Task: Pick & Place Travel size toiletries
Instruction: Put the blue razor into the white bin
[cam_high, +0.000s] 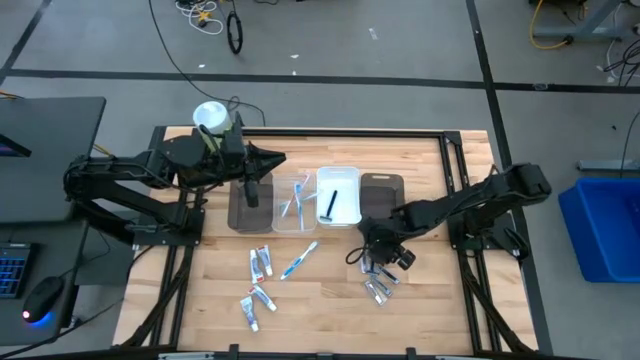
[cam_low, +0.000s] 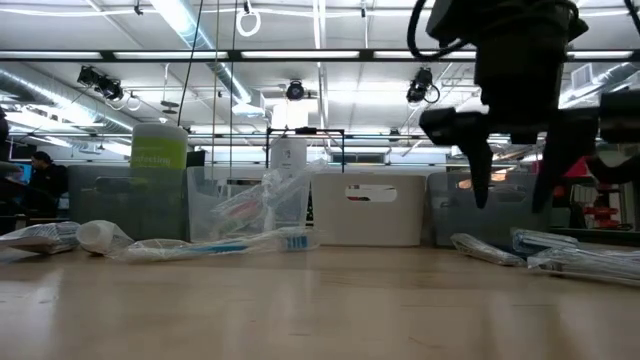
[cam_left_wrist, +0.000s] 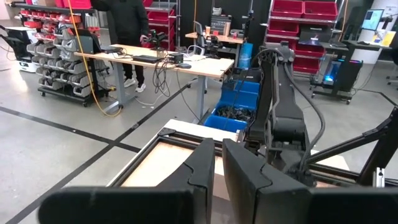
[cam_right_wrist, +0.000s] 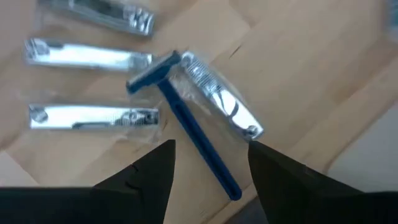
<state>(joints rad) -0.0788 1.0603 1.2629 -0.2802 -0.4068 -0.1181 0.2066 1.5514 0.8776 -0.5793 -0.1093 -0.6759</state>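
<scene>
The right gripper hangs just above the table with its fingers spread and nothing between them, poised over a dark-blue razor. The razor's handle runs lengthwise into the gap between the two fingers, its head at the far end and resting against one of the silvery wrapped nail clippers. So the fingers straddle the handle across its long axis, and a straight drop should bracket it. Three more silvery clippers lie side by side just beyond, making four in that cluster. The right arm is much the nearer; the left gripper, fingers together and empty, waits over the dark tray at the table's far side. In the high view, four toothpaste tubes and one loose toothbrush lie left of the razor.
</scene>
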